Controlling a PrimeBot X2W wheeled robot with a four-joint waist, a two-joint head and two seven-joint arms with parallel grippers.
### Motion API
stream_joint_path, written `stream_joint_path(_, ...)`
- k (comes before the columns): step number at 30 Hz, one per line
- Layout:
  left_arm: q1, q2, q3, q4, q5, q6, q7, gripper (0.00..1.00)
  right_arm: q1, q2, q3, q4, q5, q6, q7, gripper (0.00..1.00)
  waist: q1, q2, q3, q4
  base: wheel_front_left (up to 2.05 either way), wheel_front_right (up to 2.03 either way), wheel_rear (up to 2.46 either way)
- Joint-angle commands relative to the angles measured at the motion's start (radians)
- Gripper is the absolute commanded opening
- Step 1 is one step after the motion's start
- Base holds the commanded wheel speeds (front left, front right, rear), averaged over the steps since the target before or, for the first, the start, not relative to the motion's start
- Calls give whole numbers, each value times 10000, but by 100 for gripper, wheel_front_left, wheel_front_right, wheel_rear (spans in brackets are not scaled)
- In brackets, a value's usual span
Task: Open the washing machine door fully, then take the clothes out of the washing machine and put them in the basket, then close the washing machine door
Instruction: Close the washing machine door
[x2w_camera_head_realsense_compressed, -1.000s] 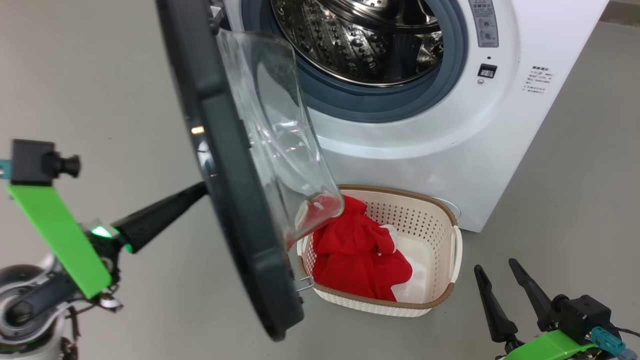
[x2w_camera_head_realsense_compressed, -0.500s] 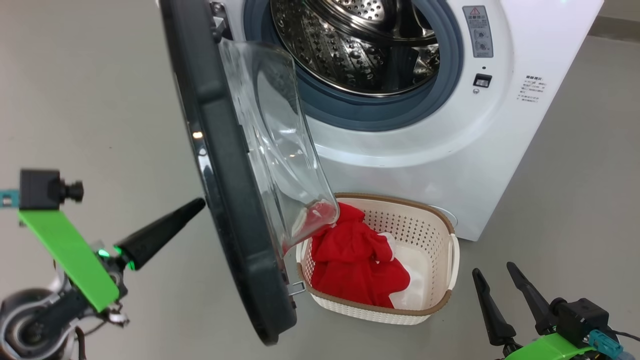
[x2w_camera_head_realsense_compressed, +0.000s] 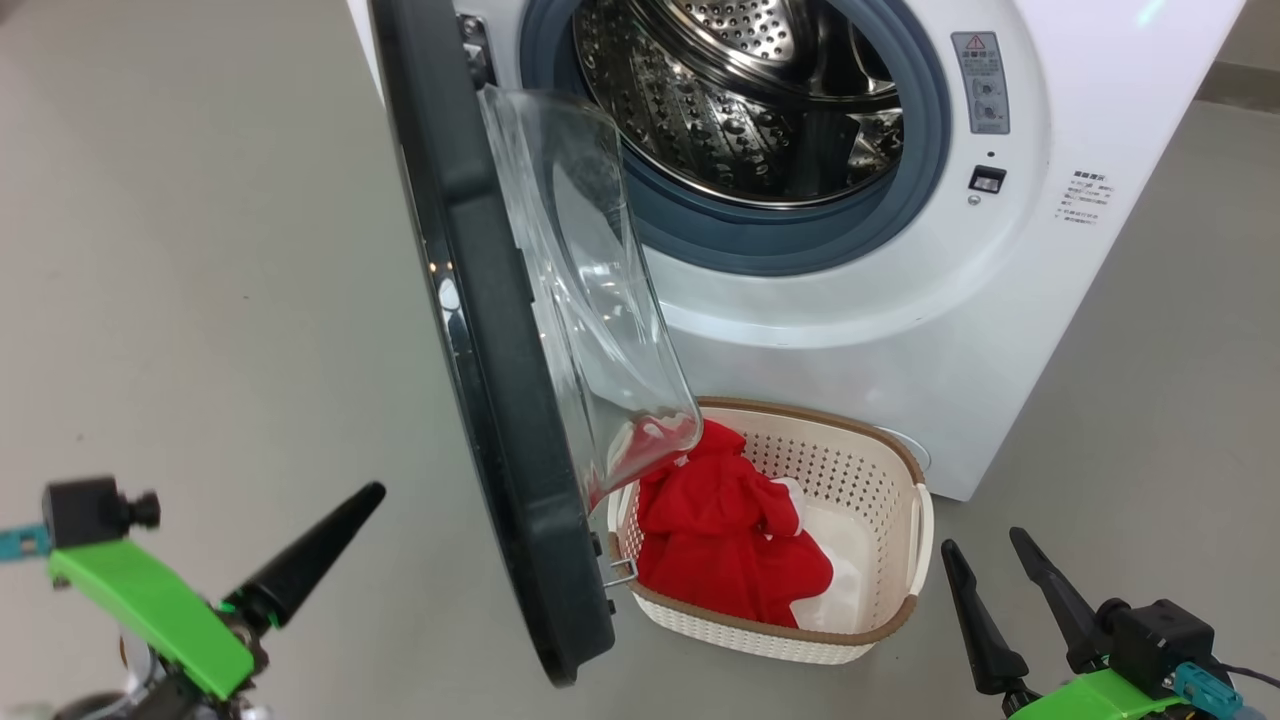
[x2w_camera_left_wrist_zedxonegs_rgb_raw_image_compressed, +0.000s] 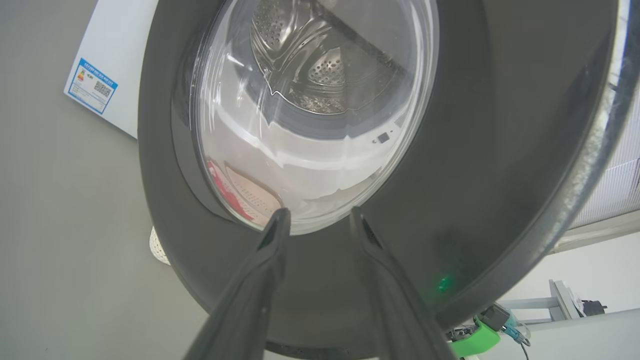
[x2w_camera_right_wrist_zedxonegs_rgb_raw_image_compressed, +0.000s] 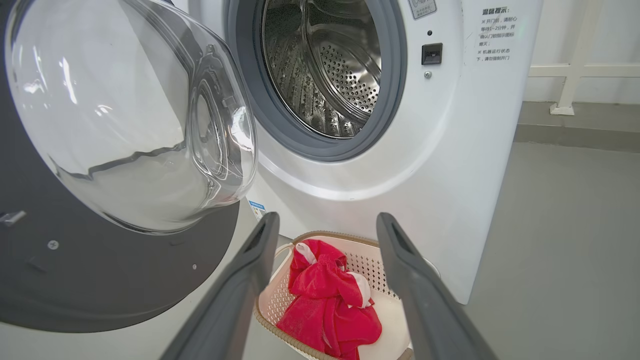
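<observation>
The washing machine stands with its steel drum showing no clothes. The washing machine door hangs about half open, edge-on to me, its glass bowl over the basket's left end. The red clothes lie in the basket on the floor before the machine. My left gripper is open, its fingers apart before the door's black outer face and clear of it. My right gripper is open at the lower right, facing the clothes and basket.
Bare grey floor spreads left of the door and right of the machine. A blue label is stuck on the machine's front. A white rail runs along the wall behind.
My left gripper has drawn back down and left from the door's outer face, and its fingers have parted. The head camera has shifted a little. The right gripper holds still.
</observation>
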Motion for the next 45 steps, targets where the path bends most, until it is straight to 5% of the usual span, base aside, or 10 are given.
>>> stream_joint_path(1, -121, 274, 375, -172, 47, -67, -129, 67, 44, -73, 258, -222, -32, 63, -65, 100, 0, -1, -22, 30, 0, 0, 0)
stream_joint_path(2, -26, 266, 338, -107, 55, -67, -284, 73, 58, -74, 257, -218, -30, 63, -65, 100, 0, -1, -30, 53, 0, 0, 0)
stream_joint_path(4, 167, 218, 259, 5, -20, -67, -547, 100, 81, -72, 259, -202, -27, 63, -65, 100, 0, -1, -57, 92, 0, 0, 0)
stream_joint_path(28, 1562, 111, -1254, 1862, 617, -67, -5441, 100, 27, -173, 326, -98, 14, 63, -65, 100, 0, -1, -23, 209, 0, 0, 0)
stream_joint_path(38, 1429, 343, -2785, 3012, 1996, -67, -8186, 100, 34, -172, 215, -125, 18, 63, -65, 100, 0, -1, 1, 118, 0, 0, 0)
stream_joint_path(45, 1107, 57, -2195, 3609, 3676, -67, -8628, 100, 23, -177, 88, -159, 4, 63, -65, 100, 0, -1, 30, 111, 0, 0, 0)
